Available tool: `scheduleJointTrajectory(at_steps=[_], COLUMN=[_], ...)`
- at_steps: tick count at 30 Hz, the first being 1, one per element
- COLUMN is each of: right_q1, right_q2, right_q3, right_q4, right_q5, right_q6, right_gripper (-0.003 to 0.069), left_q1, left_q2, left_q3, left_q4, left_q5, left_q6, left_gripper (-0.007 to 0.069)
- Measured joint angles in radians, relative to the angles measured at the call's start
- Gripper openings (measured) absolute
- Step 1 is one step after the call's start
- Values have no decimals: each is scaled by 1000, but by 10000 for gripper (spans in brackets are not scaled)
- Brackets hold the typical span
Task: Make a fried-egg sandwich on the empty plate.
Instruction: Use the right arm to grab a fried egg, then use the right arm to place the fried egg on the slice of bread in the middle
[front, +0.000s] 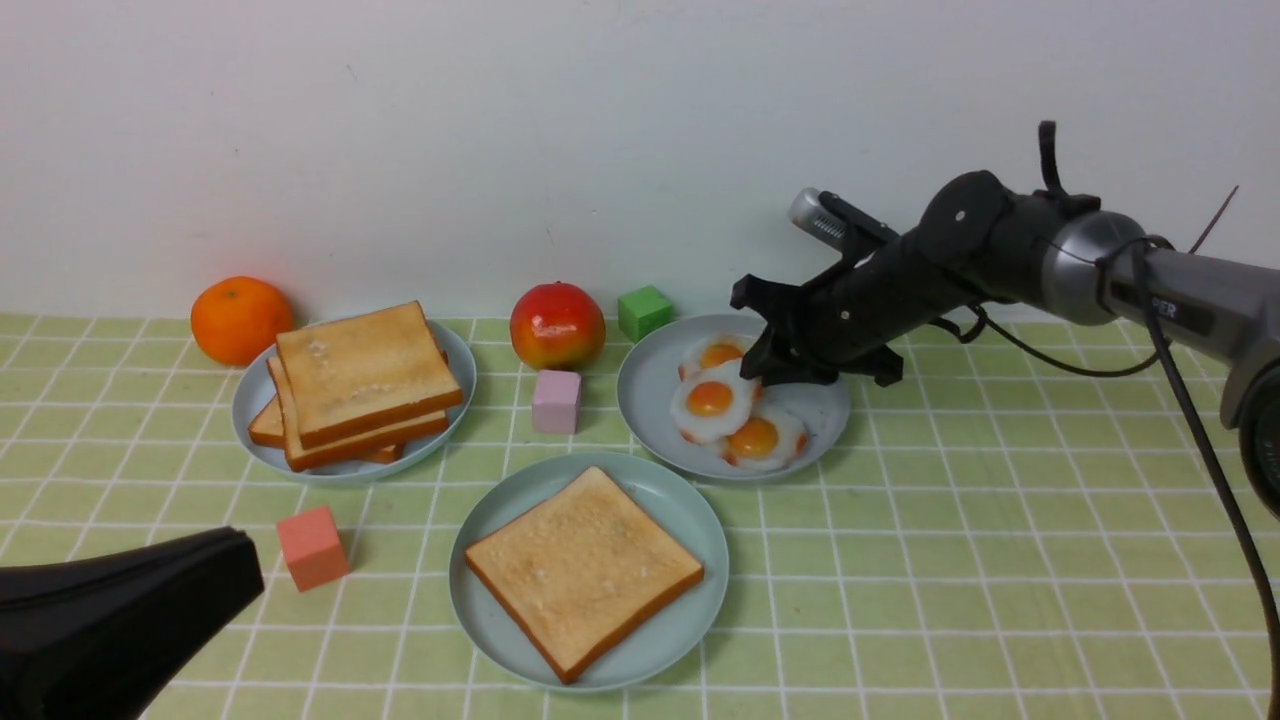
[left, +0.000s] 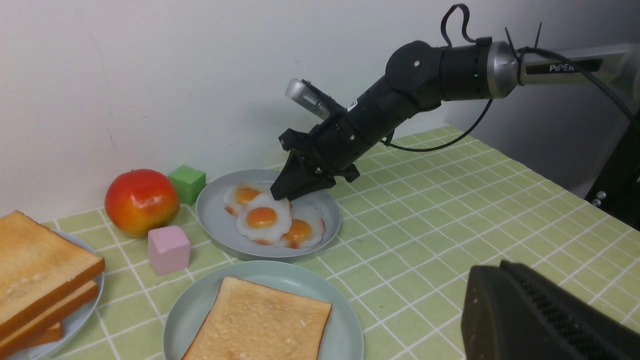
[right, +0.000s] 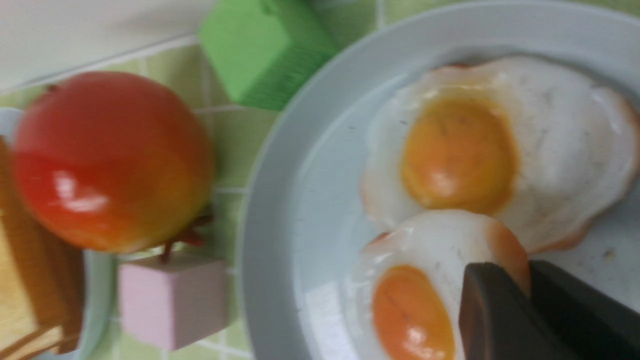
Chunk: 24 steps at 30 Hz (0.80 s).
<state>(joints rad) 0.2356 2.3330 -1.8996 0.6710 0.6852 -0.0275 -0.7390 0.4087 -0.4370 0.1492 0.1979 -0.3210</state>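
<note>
The mint plate (front: 680, 510), near centre, bears one toast slice (front: 583, 568); the grey plate (front: 650, 400) beyond it, right, holds three eggs (front: 755, 438). The right gripper (front: 757, 375) pinches the edge of the middle fried egg (front: 712, 400); the left gripper (front: 240, 570), near left, is pressed together.

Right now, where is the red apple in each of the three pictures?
Front view: apple at the back, near the middle.
Left wrist view: apple just behind the pink cube.
Right wrist view: apple large and blurred, beside the egg plate.
Shared landmark: green cube next to it in every view.
</note>
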Motion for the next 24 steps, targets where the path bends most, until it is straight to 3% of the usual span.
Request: scheduleJointTrajectory(at_steps=[8,16,24], right_q1=[1,12,102], right_q2=[-109,-295,-531], right_q3=[1,16,319], right_q4=[-16,-20,-21], right_q5=[69,262,181], right_q6=[-13,-103,-146], right_gripper=[71,71,71], left_q1=[0,0,0], left_q2=[0,0,0], left_q3=[0,0,0], left_q4=[0,0,-33], left_q5=[34,92,111], left_q6=[0,0,-1], left_gripper=[-13,-13,-10])
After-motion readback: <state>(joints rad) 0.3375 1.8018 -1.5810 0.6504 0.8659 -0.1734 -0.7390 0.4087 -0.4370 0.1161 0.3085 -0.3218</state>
